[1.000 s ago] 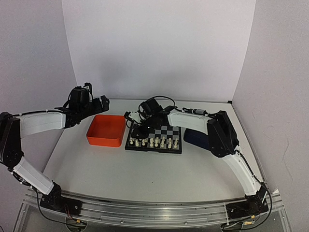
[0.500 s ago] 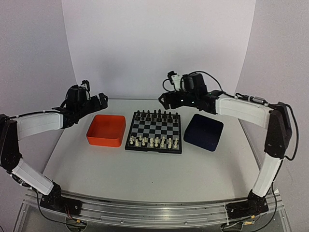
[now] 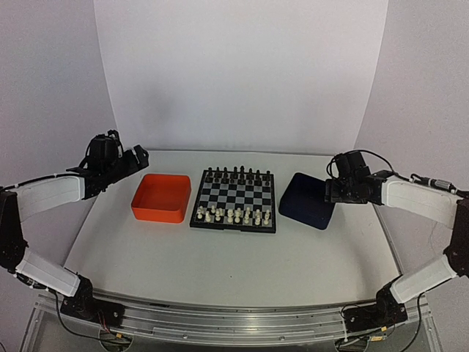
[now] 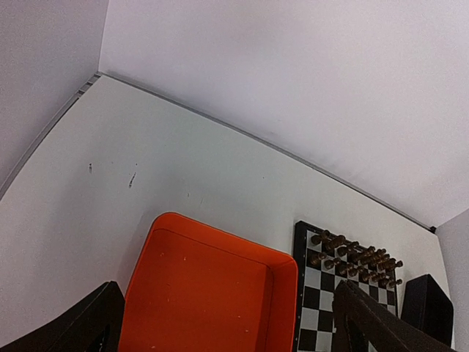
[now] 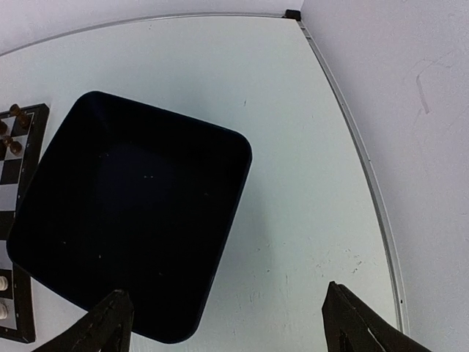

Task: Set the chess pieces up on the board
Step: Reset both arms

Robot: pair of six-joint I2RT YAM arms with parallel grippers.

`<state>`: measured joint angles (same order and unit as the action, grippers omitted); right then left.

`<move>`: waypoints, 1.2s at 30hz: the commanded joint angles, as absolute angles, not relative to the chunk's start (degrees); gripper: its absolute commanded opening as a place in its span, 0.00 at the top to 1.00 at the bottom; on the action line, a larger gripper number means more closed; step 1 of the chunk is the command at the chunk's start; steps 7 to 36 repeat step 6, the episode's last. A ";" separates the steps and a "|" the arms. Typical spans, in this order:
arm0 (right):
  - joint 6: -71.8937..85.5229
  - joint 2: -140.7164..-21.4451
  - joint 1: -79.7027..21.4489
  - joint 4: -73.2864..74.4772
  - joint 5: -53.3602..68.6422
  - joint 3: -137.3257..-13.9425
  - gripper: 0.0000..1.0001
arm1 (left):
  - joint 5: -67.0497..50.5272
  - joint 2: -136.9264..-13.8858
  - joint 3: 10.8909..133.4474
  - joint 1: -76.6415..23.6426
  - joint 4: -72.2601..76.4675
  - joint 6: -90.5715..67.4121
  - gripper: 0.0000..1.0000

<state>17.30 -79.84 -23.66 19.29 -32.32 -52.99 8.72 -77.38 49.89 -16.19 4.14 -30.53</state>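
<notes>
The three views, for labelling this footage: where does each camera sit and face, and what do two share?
Top external: high behind the left arm and right arm, facing forward and down at the board, orange tray and dark blue tray.
Left wrist: above the table's left, looking down at the orange tray; left gripper jaws apart below.
Right wrist: above the dark blue tray, looking down; right gripper jaws apart below.
Shared: both wrist views catch the board's black pieces.

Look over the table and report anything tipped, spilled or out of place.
Nothing stands out. The board sits square between the empty orange tray and empty dark blue tray. Black pieces line its far rows, cream-white pieces its near rows; none lies off the board. Individual pieces are too small to check.
</notes>
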 commanded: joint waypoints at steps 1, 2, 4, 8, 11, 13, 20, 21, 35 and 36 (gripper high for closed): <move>19.97 -75.95 -23.58 22.23 -35.88 -51.88 0.13 | 9.79 -72.49 47.14 -16.25 1.10 -33.49 0.00; 20.41 -75.45 -23.57 22.14 -36.86 -51.21 0.13 | 10.35 -71.53 45.96 -16.25 1.40 -33.53 0.00; 20.89 -74.62 -23.64 21.68 -39.28 -49.85 0.13 | 11.75 -69.72 43.98 -16.19 2.12 -33.20 0.00; 20.91 -73.89 -23.58 21.47 -38.97 -49.05 0.12 | 12.58 -68.73 43.39 -16.22 1.89 -33.22 0.00; 20.91 -73.89 -23.58 21.47 -38.97 -49.05 0.12 | 12.58 -68.73 43.39 -16.22 1.89 -33.22 0.00; 20.91 -73.89 -23.58 21.47 -38.97 -49.05 0.12 | 12.58 -68.73 43.39 -16.22 1.89 -33.22 0.00; 20.91 -73.89 -23.58 21.47 -38.97 -49.05 0.12 | 12.58 -68.73 43.39 -16.22 1.89 -33.22 0.00; 20.91 -73.89 -23.58 21.47 -38.97 -49.05 0.12 | 12.58 -68.73 43.39 -16.22 1.89 -33.22 0.00; 20.91 -73.89 -23.58 21.47 -38.97 -49.05 0.12 | 12.58 -68.73 43.39 -16.22 1.89 -33.22 0.00; 20.91 -73.89 -23.58 21.47 -38.97 -49.05 0.12 | 12.58 -68.73 43.39 -16.22 1.89 -33.22 0.00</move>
